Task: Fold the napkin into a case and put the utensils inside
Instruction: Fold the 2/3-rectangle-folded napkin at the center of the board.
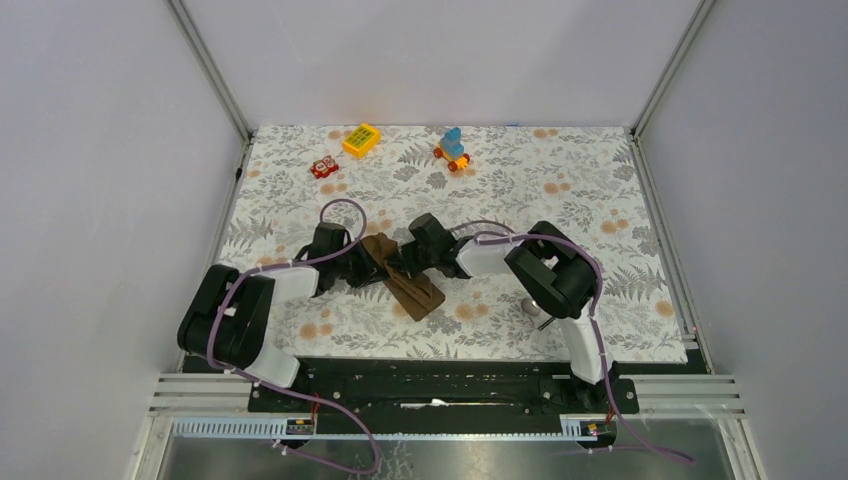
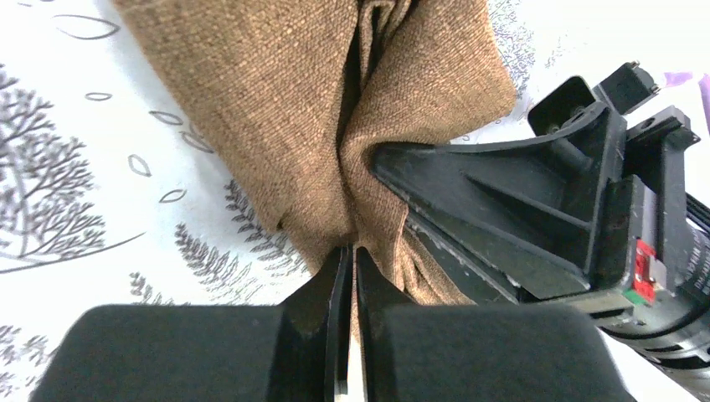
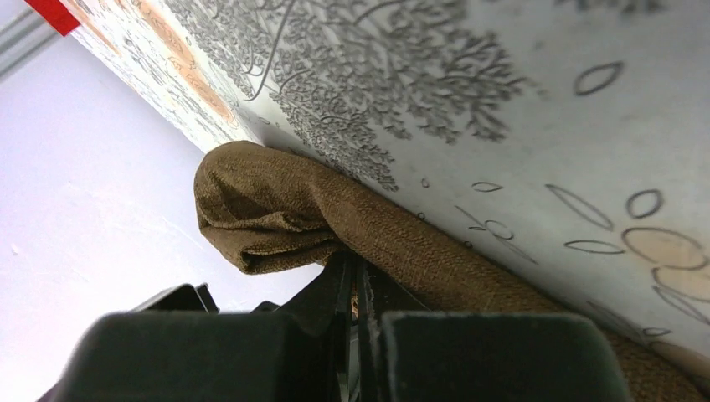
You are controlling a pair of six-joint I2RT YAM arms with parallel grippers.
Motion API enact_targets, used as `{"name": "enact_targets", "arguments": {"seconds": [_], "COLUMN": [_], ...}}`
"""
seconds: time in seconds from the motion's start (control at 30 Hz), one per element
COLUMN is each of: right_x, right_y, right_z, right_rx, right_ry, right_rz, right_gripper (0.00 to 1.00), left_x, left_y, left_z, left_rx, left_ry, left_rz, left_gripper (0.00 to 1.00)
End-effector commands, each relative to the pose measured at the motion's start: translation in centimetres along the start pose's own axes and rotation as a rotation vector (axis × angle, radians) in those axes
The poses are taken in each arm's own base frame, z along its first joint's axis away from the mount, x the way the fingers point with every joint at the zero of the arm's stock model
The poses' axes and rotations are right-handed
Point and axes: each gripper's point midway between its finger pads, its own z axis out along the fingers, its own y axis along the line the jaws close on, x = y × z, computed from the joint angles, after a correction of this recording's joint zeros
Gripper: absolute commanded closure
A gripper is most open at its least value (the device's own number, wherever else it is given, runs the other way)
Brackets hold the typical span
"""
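The brown napkin lies mid-table as a narrow folded strip running from far left to near right. My left gripper is shut on its left edge; in the left wrist view the jaws pinch a fold of the cloth. My right gripper is shut on the opposite edge; in the right wrist view the jaws pinch the cloth, lifting a rolled end. The right gripper's finger shows in the left wrist view. A silver spoon bowl and a thin dark stick peek out beside the right arm.
A yellow block, a red toy and a blue wheeled toy sit at the far edge of the floral tablecloth. Metal frame rails run along both sides.
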Motion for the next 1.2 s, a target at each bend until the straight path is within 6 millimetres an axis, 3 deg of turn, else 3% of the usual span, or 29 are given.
{"name": "enact_targets", "arguments": {"seconds": [0.0, 0.1, 0.27, 0.47, 0.6, 0.77, 0.97, 1.17], "right_x": [0.6, 0.2, 0.6, 1.2, 1.6, 2.1, 0.4, -1.4], "right_y": [1.3, 1.0, 1.5, 3.3, 3.2, 1.8, -1.5, -4.5], "right_z": [-0.6, -0.4, -0.7, -1.1, -0.7, 0.8, 2.5, 2.9], "right_rx": [-0.084, -0.091, -0.113, -0.138, -0.132, -0.112, -0.094, -0.047], "right_ry": [0.004, -0.001, 0.021, 0.032, 0.038, 0.050, 0.027, -0.010], "right_rz": [0.073, 0.091, 0.098, 0.109, 0.121, 0.148, 0.191, 0.110], "right_gripper": [1.00, 1.00, 1.00, 1.00, 1.00, 1.00, 1.00, 1.00], "left_x": [-1.0, -0.9, -0.4, 0.2, -0.3, -0.9, -0.5, -0.4], "left_y": [0.5, 0.5, -0.1, 2.1, 2.5, 2.3, 3.4, 3.2], "left_z": [-1.2, -2.1, -3.2, -0.1, 0.9, 0.9, -0.2, -3.0], "left_rx": [-0.058, -0.073, -0.027, -0.084, -0.093, -0.101, -0.153, -0.184], "left_ry": [-0.060, -0.071, -0.092, -0.018, -0.033, -0.049, -0.058, -0.073], "left_rz": [0.044, 0.046, 0.047, 0.013, 0.000, 0.009, 0.032, 0.038], "left_gripper": [0.90, 0.85, 0.68, 0.87, 0.91, 0.94, 0.94, 0.80]}}
